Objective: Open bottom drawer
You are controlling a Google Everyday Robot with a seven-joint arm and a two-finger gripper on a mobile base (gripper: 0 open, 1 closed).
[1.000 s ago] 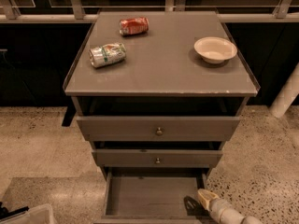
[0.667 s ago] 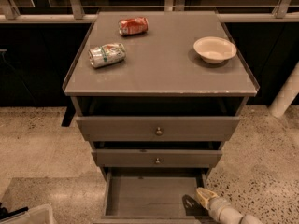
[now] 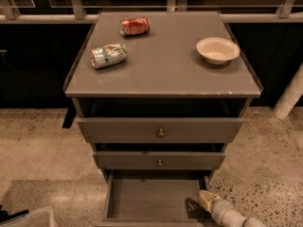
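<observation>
The bottom drawer (image 3: 147,197) stands open at the foot of the cabinet (image 3: 165,74), drawn out toward the camera so that its plain grey floor shows. Its front lies along the lower edge of the view and is mostly cut off. Nothing can be seen lying in it.

The gripper (image 3: 207,198) is at the drawer's right front corner, a cream-coloured tip pointing up and to the left, low over the drawer floor. A dark shadow falls just to its left. The pale arm (image 3: 229,215) runs from it to the bottom right corner of the view. Whether its grip is wide or closed I cannot tell (only the one tip shows), but it has hold of nothing.

Above the open drawer are the middle drawer (image 3: 159,160) and the top drawer (image 3: 161,129), each with a small round knob at its centre.

On the cabinet top a red can (image 3: 135,26) lies on its side at the back left. A silver can (image 3: 109,55) lies nearer the left edge. A white bowl (image 3: 218,49) sits upright at the right.

The floor (image 3: 42,145) is speckled stone.
</observation>
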